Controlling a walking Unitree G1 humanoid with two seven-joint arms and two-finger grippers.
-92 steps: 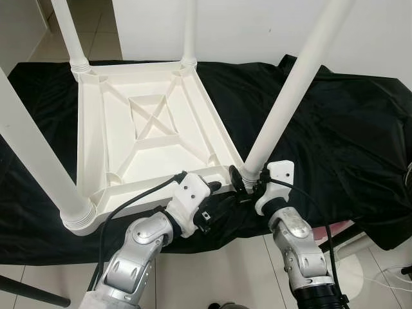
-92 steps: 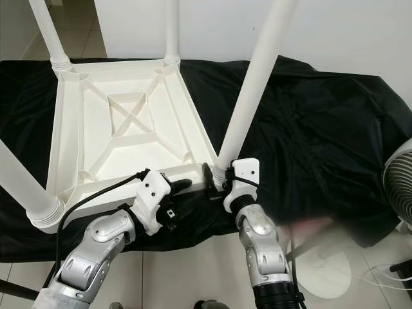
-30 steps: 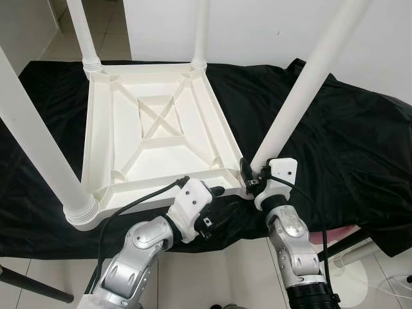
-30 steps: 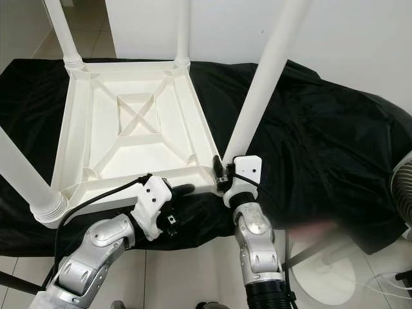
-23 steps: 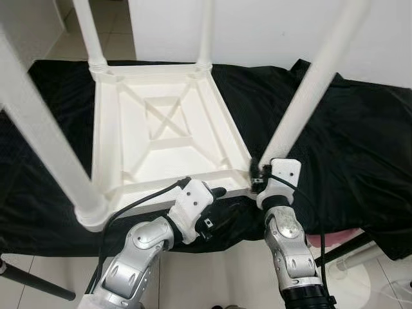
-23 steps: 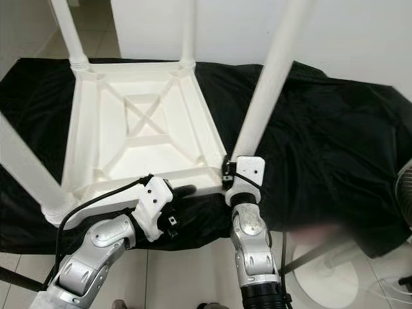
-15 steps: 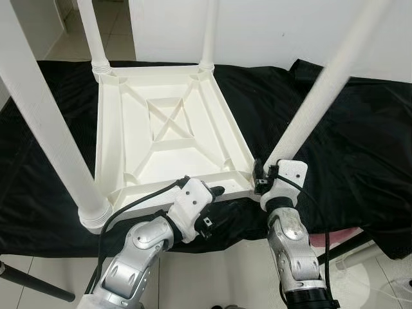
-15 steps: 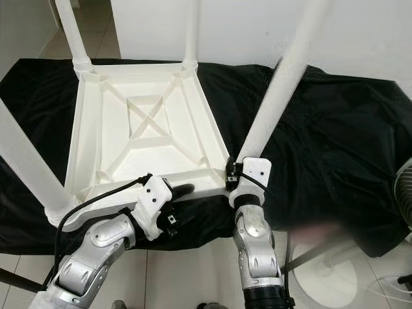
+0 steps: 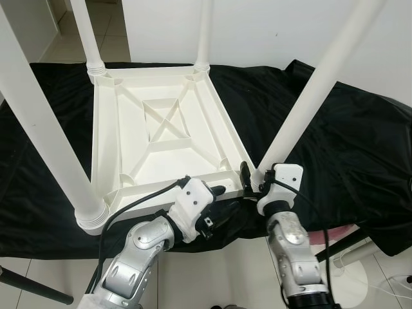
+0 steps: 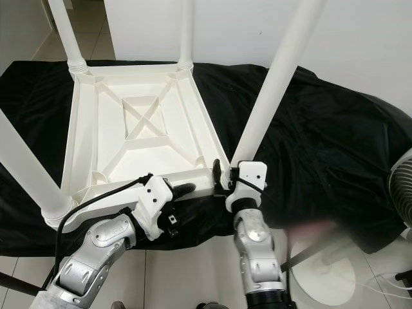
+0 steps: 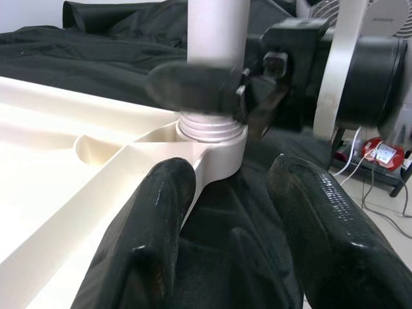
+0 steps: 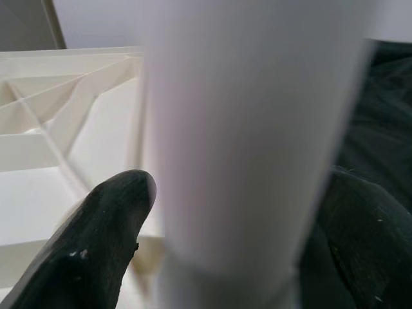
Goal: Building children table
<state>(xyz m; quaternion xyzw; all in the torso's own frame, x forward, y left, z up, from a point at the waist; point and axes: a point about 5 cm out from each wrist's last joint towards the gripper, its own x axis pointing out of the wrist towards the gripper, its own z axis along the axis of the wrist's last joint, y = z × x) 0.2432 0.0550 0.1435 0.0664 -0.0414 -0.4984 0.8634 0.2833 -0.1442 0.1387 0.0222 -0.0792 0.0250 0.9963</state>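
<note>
An upturned white table is laid on a black cloth. At its near edge, the left gripper is held open around the rim. At the near right corner, a leg is clasped by the right gripper, forearm held nearly level.

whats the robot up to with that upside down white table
It is assembling a small white plastic table that lies upside down on a black cloth, with all four legs standing up from its corners. The right gripper has its fingers around the base of the near right leg, where it meets the corner socket. The left gripper sits open at the table's near edge, beside that same corner.
</note>
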